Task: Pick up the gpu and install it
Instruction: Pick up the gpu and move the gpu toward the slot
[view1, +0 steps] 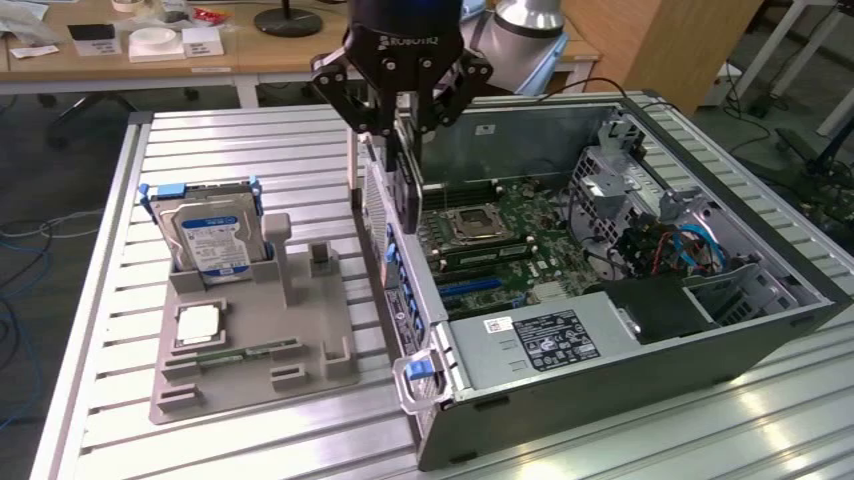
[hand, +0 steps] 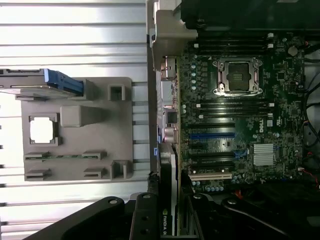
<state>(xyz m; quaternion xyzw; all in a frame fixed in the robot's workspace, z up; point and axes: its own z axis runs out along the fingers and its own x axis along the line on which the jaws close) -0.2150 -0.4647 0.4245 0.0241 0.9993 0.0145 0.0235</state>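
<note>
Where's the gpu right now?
The gpu is gripped in the pincer, held on edge over the rear wall of the open computer case, with the grey parts tray on the exterior view's left.

Black claw (view1: 403, 128), glossy dark round housing on top, white ROBOTIQ lettering (view1: 407, 42) across front. Jointed black linkage fingers (view1: 344, 92) each side, round pivot pins at joints. Seen from wrist view: matte black finger links, small round screw holes, rounded edges.
</note>
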